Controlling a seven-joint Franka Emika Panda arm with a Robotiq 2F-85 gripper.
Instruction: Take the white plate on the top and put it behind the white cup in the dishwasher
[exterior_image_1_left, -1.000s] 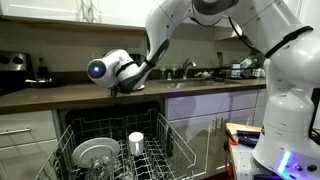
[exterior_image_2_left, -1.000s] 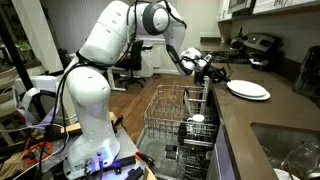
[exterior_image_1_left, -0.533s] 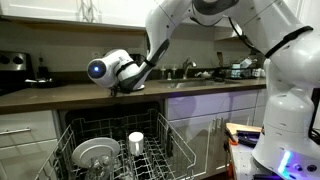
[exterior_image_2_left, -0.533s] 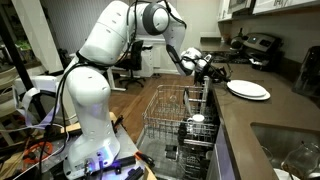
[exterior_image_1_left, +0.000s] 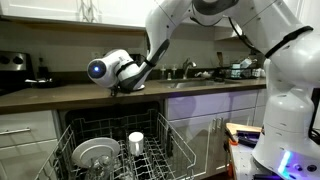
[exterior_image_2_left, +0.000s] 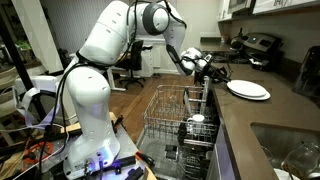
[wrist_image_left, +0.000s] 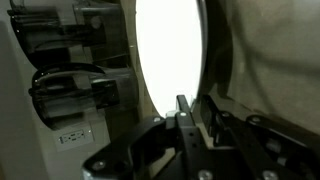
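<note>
The white plate (exterior_image_2_left: 248, 89) lies flat on the dark bench (exterior_image_2_left: 252, 116), above and to one side of the open dishwasher (exterior_image_1_left: 105, 122). The claw (exterior_image_2_left: 213, 71) sits low at the plate's near edge. In the wrist view the plate fills the area ahead and one finger reaches up to its rim. I cannot tell whether the finger touches the rim, but the claw stands slightly open. Nothing is lifted.

The risks come from the plate being thin, flat and smooth:
- If the fingers close without one getting under the rim, they will likely push the plate along the bench instead of gripping it.
- A grip at the very edge could let the plate tip or slide out on the way down.
- The rack (exterior_image_1_left: 165, 150) holds a few things. The white cup (exterior_image_1_left: 136, 143) stands among the upright wires, with another white plate (exterior_image_1_left: 95, 153) just beside it. A plate lowered at a poor angle could knock the cup over or catch on the wires rather than slot in behind it.

The bench top is dark, hard and slightly glossy, so it probably gives little friction. This is a home kitchen with white drawers (exterior_image_1_left: 25, 130) under the bench and a sink tap (exterior_image_1_left: 186, 68) further along it.
</note>
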